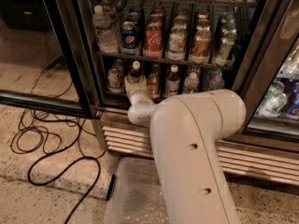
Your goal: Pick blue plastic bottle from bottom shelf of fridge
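Note:
The fridge (254, 55) stands open, with a black frame and wire racks. On its bottom shelf (187, 96) stands a row of small bottles. The blue plastic bottle (135, 72), with a white cap and a dark reddish-brown body, is at the left of that row. My gripper (134, 84) reaches into the shelf right at this bottle, whose cap and neck rise just above it. My wrist hides the bottle's lower body. A similar white-capped dark bottle (173, 80) stands further right.
Soda cans (153, 38) and water bottles (103, 24) fill the rack above. The open glass door (42, 101) is at the left and black cables (51, 139) lie on the floor. A clear plastic bin (133, 195) sits below my arm. The louvred grille (126, 139) is underneath.

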Tool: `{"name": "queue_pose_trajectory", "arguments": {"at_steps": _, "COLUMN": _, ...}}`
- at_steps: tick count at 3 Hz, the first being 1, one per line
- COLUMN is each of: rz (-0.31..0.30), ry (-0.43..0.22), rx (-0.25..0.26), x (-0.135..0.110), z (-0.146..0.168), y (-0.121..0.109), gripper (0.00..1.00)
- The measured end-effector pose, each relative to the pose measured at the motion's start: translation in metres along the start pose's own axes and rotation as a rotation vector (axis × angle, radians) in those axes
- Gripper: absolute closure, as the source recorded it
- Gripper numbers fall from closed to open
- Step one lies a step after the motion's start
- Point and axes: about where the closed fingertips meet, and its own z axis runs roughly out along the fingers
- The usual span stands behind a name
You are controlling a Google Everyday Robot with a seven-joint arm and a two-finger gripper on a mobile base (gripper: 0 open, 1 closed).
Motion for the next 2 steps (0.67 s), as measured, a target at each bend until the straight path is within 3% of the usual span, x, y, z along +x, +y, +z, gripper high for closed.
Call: {"name": "queue_pose_trajectory", "arguments": {"at_steps": 2, "rz": 0.011, "ry": -0.008, "rx": 0.007, "x": -0.0068, "z": -0.0058, "y": 0.0008, "gripper": 1.00}}
